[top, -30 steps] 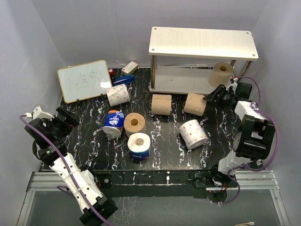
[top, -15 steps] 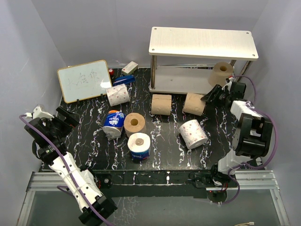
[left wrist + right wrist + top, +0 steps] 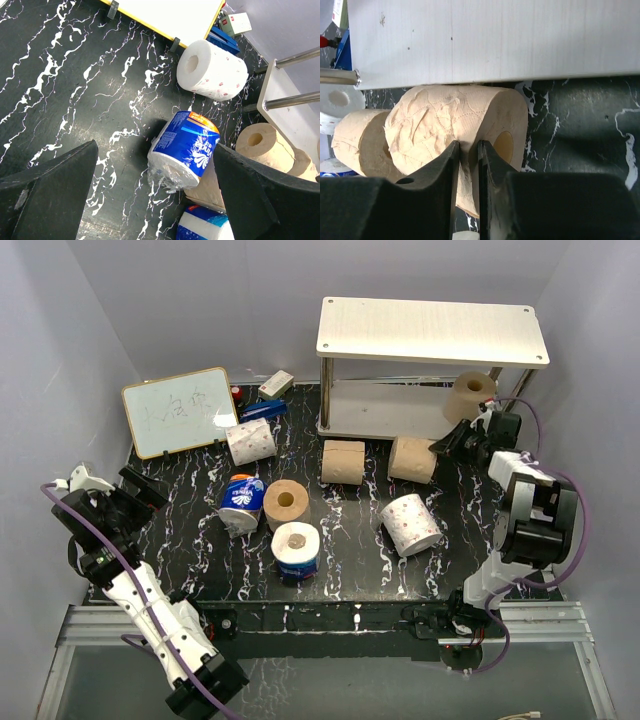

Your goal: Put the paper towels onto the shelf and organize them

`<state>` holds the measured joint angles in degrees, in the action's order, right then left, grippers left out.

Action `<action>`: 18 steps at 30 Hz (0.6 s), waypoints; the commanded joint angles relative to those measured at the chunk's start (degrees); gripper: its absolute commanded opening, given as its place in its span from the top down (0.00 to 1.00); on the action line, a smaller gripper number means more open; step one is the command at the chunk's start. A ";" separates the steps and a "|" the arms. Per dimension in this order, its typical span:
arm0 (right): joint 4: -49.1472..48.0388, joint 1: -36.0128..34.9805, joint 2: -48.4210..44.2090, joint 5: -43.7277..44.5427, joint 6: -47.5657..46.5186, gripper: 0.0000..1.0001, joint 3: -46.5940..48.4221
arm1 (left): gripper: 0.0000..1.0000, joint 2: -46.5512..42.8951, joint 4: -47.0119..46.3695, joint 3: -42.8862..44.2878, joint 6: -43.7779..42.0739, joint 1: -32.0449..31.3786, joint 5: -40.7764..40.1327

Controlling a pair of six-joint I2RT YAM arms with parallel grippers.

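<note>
My right gripper (image 3: 441, 446) (image 3: 468, 146) is shut on the rim of a tan paper towel roll (image 3: 411, 460) (image 3: 440, 122), which lies on the table in front of the shelf (image 3: 432, 330). One tan roll (image 3: 470, 395) stands on the shelf's lower board. Another tan roll (image 3: 343, 462) lies to the left, and a third (image 3: 286, 504) stands mid-table. White rolls (image 3: 411, 524) (image 3: 250, 441) and two blue-wrapped rolls (image 3: 241, 500) (image 3: 296, 552) lie around. My left gripper (image 3: 140, 490) (image 3: 155, 150) stands open above the table at the left, with the blue-wrapped roll (image 3: 186, 147) beyond its fingers.
A small whiteboard (image 3: 181, 410) leans at the back left, with small boxes (image 3: 268, 398) to the right of it. The shelf's silver legs (image 3: 325, 395) stand close to the gripped roll. Grey walls close in both sides.
My right gripper has closed on the tan roll's rim and shifted slightly toward the shelf. The left arm has not moved.
</note>
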<state>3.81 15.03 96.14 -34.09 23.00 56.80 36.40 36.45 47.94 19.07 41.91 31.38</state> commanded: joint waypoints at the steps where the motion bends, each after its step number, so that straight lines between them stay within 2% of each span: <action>1: 0.63 -1.23 3.26 -1.59 -0.96 1.00 3.70 | 0.02 0.25 -0.20 -0.30 -0.17 0.52 1.45; 4: 3.51 -1.23 1.05 -2.33 -2.21 1.00 5.67 | 0.02 0.49 -0.23 -0.23 -0.17 0.51 1.48; 8: 9.26 -1.27 -7.44 -4.35 -4.66 1.00 10.57 | 0.02 0.39 -0.27 -0.25 -0.17 0.48 1.45; 11: 15.16 -2.85 -11.08 -2.54 -10.69 1.00 17.92 | 0.02 0.21 -0.32 -0.25 -0.17 0.50 1.50; 14: 22.03 -6.19 -10.96 1.86 -16.97 1.00 26.30 | 0.02 0.24 -0.34 -0.28 -0.25 0.46 1.73; 18: 23.55 -7.25 -8.80 5.50 -19.70 1.00 31.59 | 0.02 0.43 -0.32 -0.30 -0.26 0.57 1.86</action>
<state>28.88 9.26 88.79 -31.90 10.39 80.40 36.93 36.45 47.94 19.07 41.95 31.62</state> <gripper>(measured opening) 0.132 0.981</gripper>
